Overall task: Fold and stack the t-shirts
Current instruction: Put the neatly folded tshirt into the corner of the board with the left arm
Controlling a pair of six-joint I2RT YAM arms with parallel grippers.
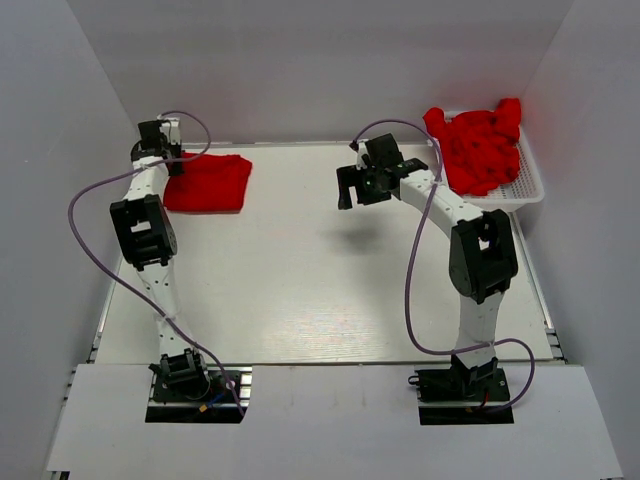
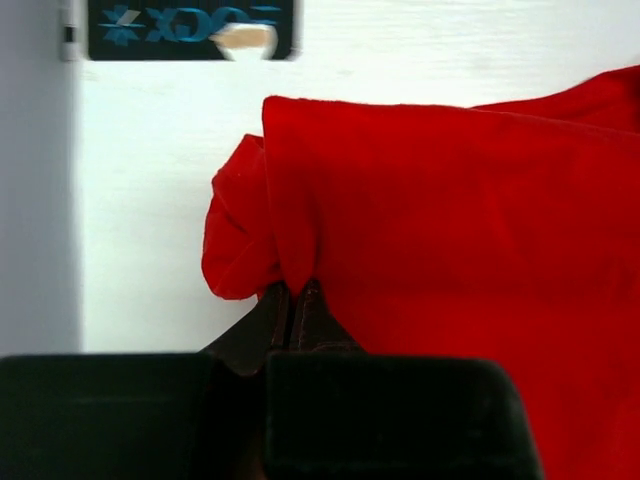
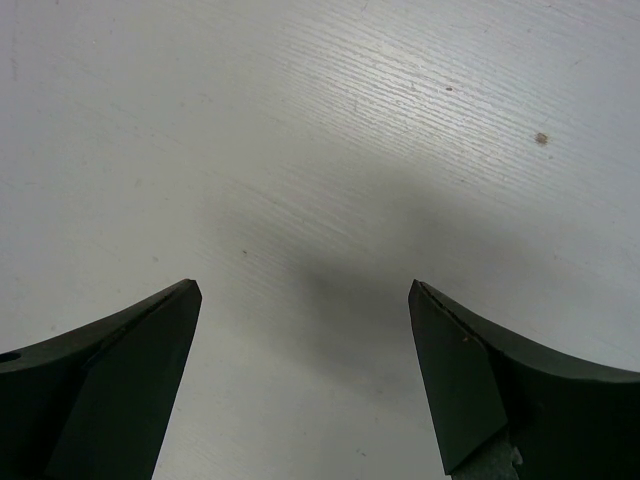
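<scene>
Matt cloth t-shirt (image 2: 450, 250), grained white table (image 3: 350, 120)

The only lettering is in the left wrist view, on a small black plate (image 2: 190, 28) at the top edge of the picture, beyond the white table (image 2: 150, 200). It carries a teal star-like logo followed by teal capitals that look like "XDO" and one more letter. The frame edge crops the line and a pale blurred spot covers part of it, so the reading is uncertain. Nothing legible shows in the other two views.
</scene>
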